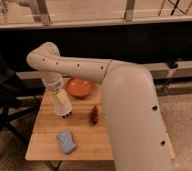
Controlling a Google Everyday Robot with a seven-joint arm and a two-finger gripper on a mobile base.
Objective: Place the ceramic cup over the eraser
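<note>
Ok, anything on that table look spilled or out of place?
Nothing stands out. Orange bowl upright at the back, blue block flat near the front, gripper over the table, just in front of the bowl.

Wooden desk (96, 142), light top. Orange bowl (79, 87) upright at back edge. Small brown object (94, 115) in front of bowl, slightly right. Blue eraser (66, 141) lies flat, well in front of bowl, near front edge. Hand (66, 114) over desk, front-left of bowl; contact with desk unclear.
</note>
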